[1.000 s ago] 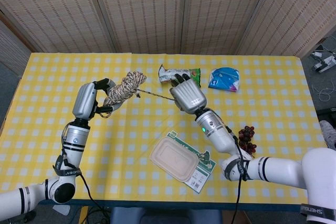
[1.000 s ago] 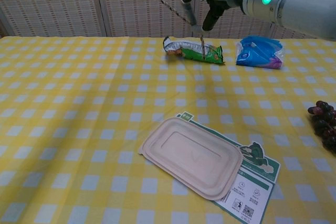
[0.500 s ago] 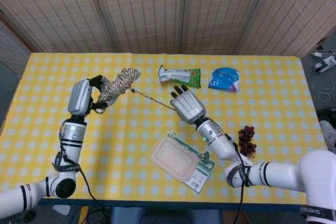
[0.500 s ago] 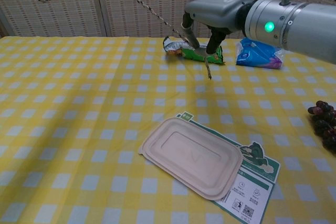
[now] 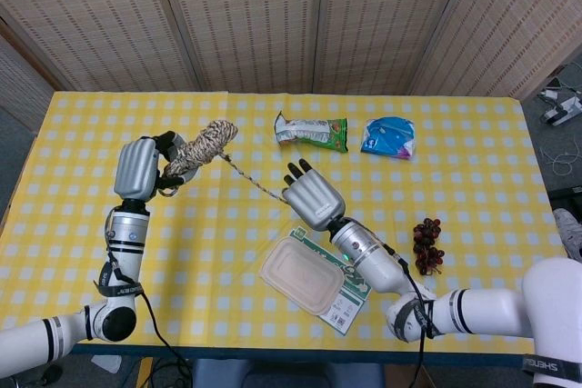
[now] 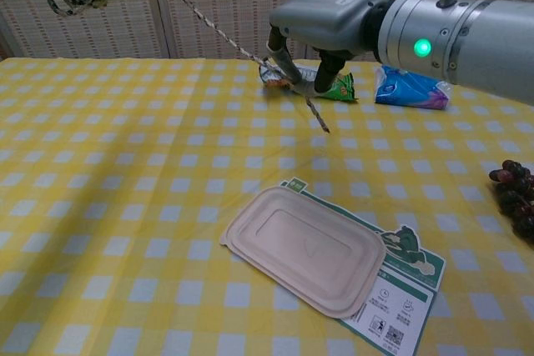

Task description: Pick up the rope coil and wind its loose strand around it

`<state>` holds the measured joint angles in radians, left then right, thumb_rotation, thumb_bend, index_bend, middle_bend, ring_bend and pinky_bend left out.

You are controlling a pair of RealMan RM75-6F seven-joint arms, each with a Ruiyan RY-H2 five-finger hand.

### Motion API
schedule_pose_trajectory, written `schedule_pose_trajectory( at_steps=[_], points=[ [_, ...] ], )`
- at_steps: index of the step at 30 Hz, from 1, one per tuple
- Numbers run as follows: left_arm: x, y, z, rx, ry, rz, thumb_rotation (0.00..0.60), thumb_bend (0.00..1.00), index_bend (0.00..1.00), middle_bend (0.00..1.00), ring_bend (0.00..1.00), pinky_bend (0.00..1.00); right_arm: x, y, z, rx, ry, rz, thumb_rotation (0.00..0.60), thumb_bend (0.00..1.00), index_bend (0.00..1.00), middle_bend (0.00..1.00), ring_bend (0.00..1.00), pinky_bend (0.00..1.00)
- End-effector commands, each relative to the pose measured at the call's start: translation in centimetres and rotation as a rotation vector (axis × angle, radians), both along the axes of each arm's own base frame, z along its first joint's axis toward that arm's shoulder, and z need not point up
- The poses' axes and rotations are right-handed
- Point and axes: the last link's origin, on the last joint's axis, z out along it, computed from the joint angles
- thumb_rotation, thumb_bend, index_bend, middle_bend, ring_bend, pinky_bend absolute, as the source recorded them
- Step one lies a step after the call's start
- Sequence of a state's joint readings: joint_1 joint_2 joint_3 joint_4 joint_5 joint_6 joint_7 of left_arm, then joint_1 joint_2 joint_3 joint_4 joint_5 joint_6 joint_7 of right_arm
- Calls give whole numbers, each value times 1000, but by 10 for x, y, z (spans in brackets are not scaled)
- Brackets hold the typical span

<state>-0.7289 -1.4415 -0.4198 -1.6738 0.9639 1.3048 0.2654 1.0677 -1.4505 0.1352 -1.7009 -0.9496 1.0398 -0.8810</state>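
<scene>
Left hand (image 5: 139,166) grips the rope coil (image 5: 199,145) aloft; right hand (image 5: 310,197) pinches its loose strand (image 6: 219,32) taut between them. Winding looks unfinished.

One rope coil (image 5: 202,145), with one loose strand (image 5: 252,183) trailing from it. Two robot hands: the left hand (image 5: 144,166) and the right hand (image 5: 311,197). On the tabletop (image 5: 473,152), one green snack packet (image 5: 311,132), one blue packet (image 5: 389,137), one bunch of dark grapes (image 5: 427,244), one beige lidded food container (image 5: 303,274), and one green-and-white printed card (image 5: 353,290) under that container. Behind the tabletop, folding screen panels (image 5: 273,15) whose number cannot be told from what shows
</scene>
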Motion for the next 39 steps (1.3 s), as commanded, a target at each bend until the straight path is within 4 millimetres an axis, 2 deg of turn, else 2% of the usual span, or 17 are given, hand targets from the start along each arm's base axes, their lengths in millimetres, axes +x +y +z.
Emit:
schedule_pose_trajectory(
  at_steps=[1, 12, 21, 32, 39],
  points=[
    [0, 0, -7, -3, 56, 19, 600, 246, 785, 766, 584, 446, 23, 9, 8, -32, 13, 53, 600, 512, 643, 403, 188, 214],
    [8, -6, -27, 30, 221, -9, 600, 246, 785, 767, 585, 446, 76, 20, 21, -51, -88, 115, 600, 512, 659, 414, 197, 214],
    [10, -15, -41, -9, 247, -31, 600, 246, 785, 767, 585, 446, 106, 17, 34, -61, -219, 130, 600, 512, 660, 415, 197, 214],
    [20, -33, -49, -41, 233, -118, 600, 246, 785, 767, 585, 446, 113, -3, 38, -78, -294, 80, 600, 512, 660, 414, 197, 214],
    [25, -33, -45, -48, 196, -116, 600, 246, 785, 767, 585, 446, 110, -7, 40, -73, -302, 74, 600, 512, 660, 411, 197, 214]
  ],
)
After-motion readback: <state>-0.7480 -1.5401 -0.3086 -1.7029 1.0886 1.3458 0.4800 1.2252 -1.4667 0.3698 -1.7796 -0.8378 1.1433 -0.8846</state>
